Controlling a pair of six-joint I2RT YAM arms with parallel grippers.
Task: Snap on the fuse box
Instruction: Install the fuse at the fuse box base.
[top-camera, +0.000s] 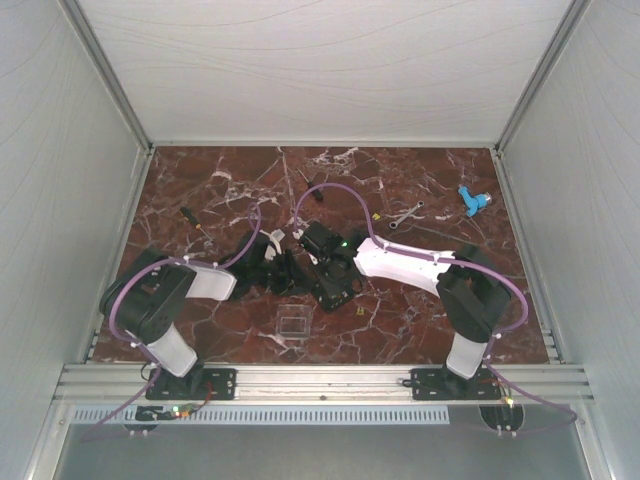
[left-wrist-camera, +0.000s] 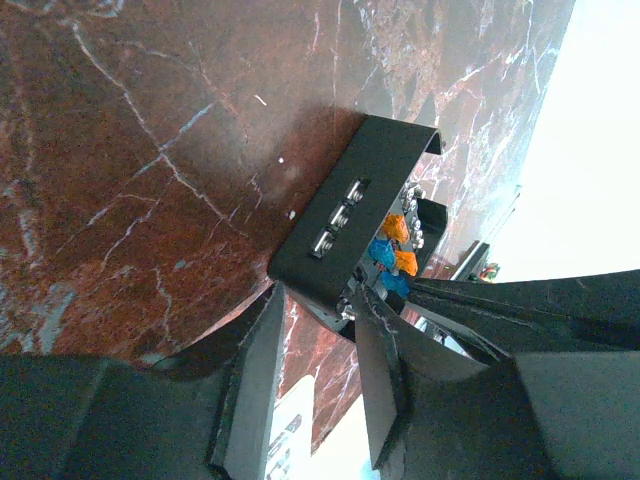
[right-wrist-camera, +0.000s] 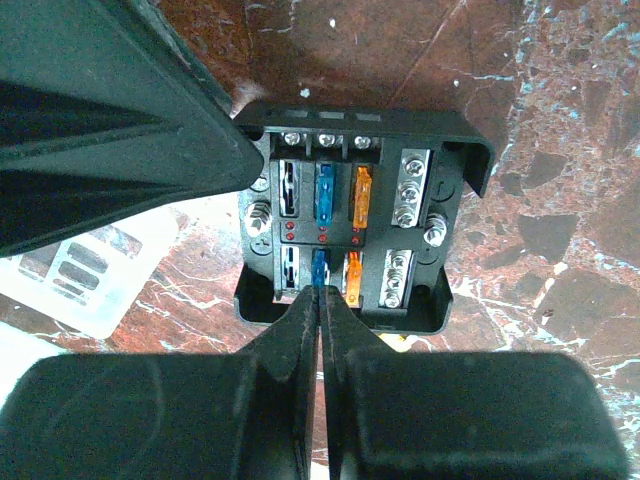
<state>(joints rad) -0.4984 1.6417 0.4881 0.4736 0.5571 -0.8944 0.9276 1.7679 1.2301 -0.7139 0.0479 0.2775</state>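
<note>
The fuse box (right-wrist-camera: 350, 240) is black, with its open face showing blue and orange fuses and silver screws. My right gripper (right-wrist-camera: 320, 292) is shut, its tips against the lower blue fuse (right-wrist-camera: 318, 268). My left gripper (left-wrist-camera: 318, 300) grips the box (left-wrist-camera: 345, 205) across one corner; one of its fingers (right-wrist-camera: 110, 120) covers the box's upper left corner in the right wrist view. In the top view both grippers, left (top-camera: 283, 268) and right (top-camera: 338, 283), meet mid-table and mostly hide the box. The clear lid (top-camera: 292, 322) lies nearer the table's front edge and also shows in the right wrist view (right-wrist-camera: 95, 275).
A black screwdriver (top-camera: 193, 220) lies at the left. A wrench (top-camera: 405, 213) and a blue part (top-camera: 472, 200) lie at the back right. A small yellow piece (top-camera: 358, 310) sits beside the box. White walls enclose the marble table (top-camera: 430, 340).
</note>
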